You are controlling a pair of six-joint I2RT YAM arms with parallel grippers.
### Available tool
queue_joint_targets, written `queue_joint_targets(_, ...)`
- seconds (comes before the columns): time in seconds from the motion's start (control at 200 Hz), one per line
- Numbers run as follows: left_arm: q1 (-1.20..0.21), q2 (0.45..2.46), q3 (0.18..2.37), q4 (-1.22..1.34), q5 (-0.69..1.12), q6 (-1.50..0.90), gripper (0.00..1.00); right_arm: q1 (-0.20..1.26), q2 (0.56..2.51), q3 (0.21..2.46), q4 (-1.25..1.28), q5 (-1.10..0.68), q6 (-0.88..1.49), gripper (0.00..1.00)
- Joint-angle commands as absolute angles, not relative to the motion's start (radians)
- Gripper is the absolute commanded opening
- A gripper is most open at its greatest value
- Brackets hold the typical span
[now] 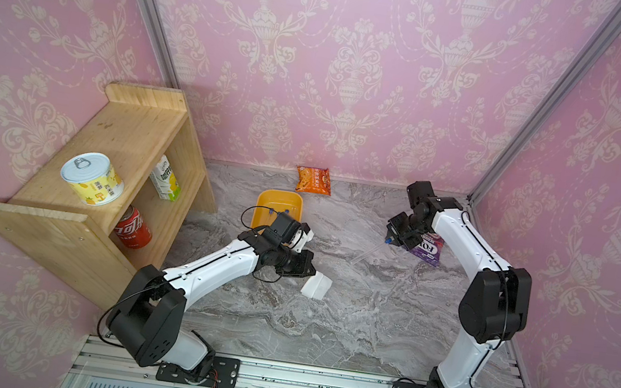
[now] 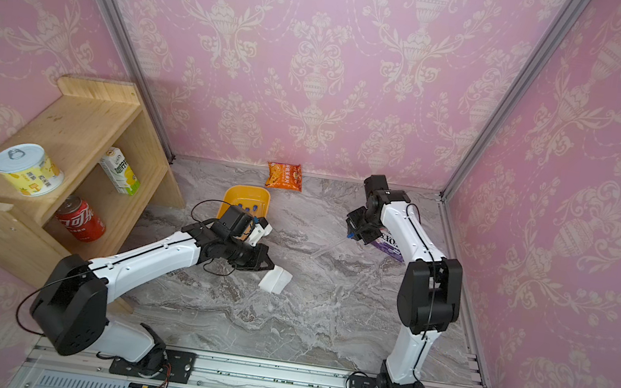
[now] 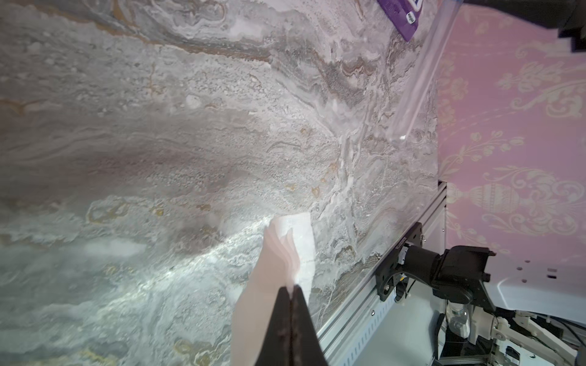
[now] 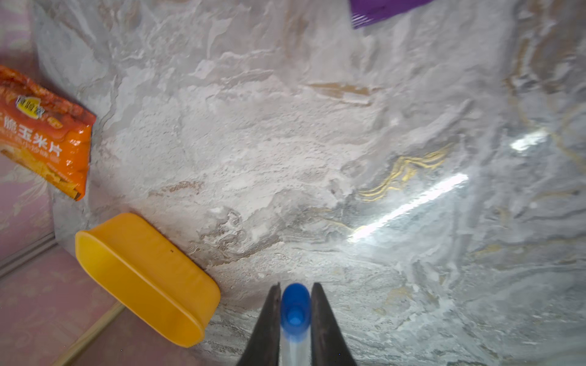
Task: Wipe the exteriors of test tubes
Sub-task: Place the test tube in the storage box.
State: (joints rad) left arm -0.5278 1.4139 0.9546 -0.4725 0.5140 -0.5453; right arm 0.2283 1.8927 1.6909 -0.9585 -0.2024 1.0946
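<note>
My right gripper is shut on the blue-capped end of a clear test tube. The tube slants down from the cap toward the table's middle, above the marble top. My left gripper is shut on a folded white wipe that hangs from its tips. It is left of the tube's free end and apart from it. More test tubes lie in a yellow tray. Their blue caps show behind the left wrist.
A wooden shelf on the left holds a yellow can, a carton and a red cola can. An orange snack bag lies at the back wall. A purple packet lies under the right wrist.
</note>
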Motion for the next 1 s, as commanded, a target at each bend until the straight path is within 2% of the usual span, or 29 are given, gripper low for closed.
queue_joint_targets(0.0,-0.497,1.348,0.908,-0.592,0.409,-0.467,0.0,0.303,1.956,1.795,-0.975,-0.205,1.084,0.12)
queue_joint_targets(0.36,-0.44,1.098,0.784,-0.724,0.224,-0.523,0.0,0.521,2.328,2.337,-1.008,-0.305,1.013,0.12)
queue_joint_targets(0.545,-0.442,1.067,0.768,-0.746,0.179,-0.565,0.0,0.578,2.511,2.632,-1.026,-0.351,1.011,0.13)
queue_joint_targets(0.796,-0.439,1.025,0.76,-0.746,0.145,-0.575,0.0,0.611,2.559,2.631,-0.847,-0.399,0.979,0.12)
queue_joint_targets(0.996,-0.439,1.032,0.759,-0.736,0.159,-0.568,0.0,0.623,2.573,2.637,-0.741,-0.334,0.936,0.13)
